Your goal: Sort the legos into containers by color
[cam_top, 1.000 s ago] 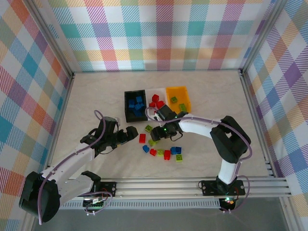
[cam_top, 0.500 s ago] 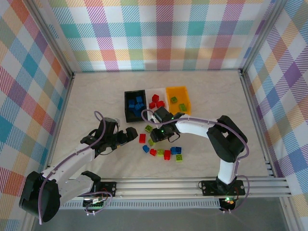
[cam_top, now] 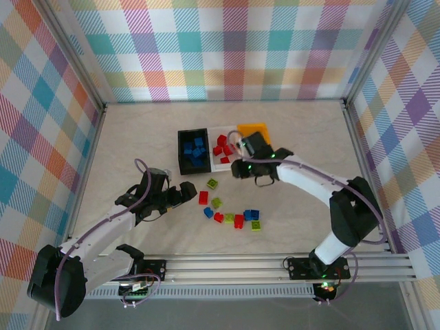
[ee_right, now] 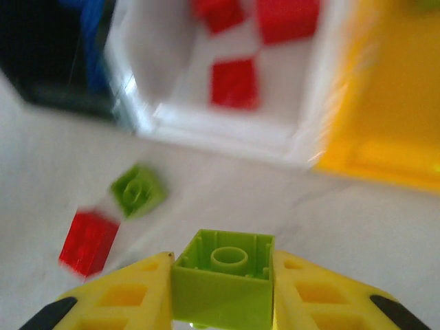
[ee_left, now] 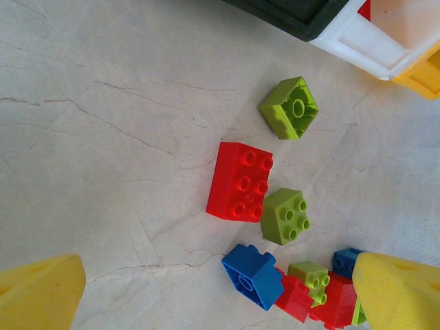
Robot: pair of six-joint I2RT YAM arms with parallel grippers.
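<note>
1. I watched the three joined containers at mid-table: the black bin (cam_top: 181,157) held blue bricks (cam_top: 198,151), the white bin (ee_right: 203,130) held red ones (cam_top: 221,147), and the orange-yellow bin (cam_top: 253,128) sat partly under the right arm.
2. The left gripper (cam_top: 190,193) hung spread wide and empty over the table (ee_left: 103,137).
3. The right gripper (ee_right: 221,265) was clamped on a lime green brick (ee_right: 220,292), its hollow underside facing the wrist camera, just in front of the white and orange-yellow bins.
4. Loose legos lay before the bins: a red brick (ee_left: 239,182), two lime squares (ee_left: 289,108), and a blue one (ee_left: 251,275).
</note>
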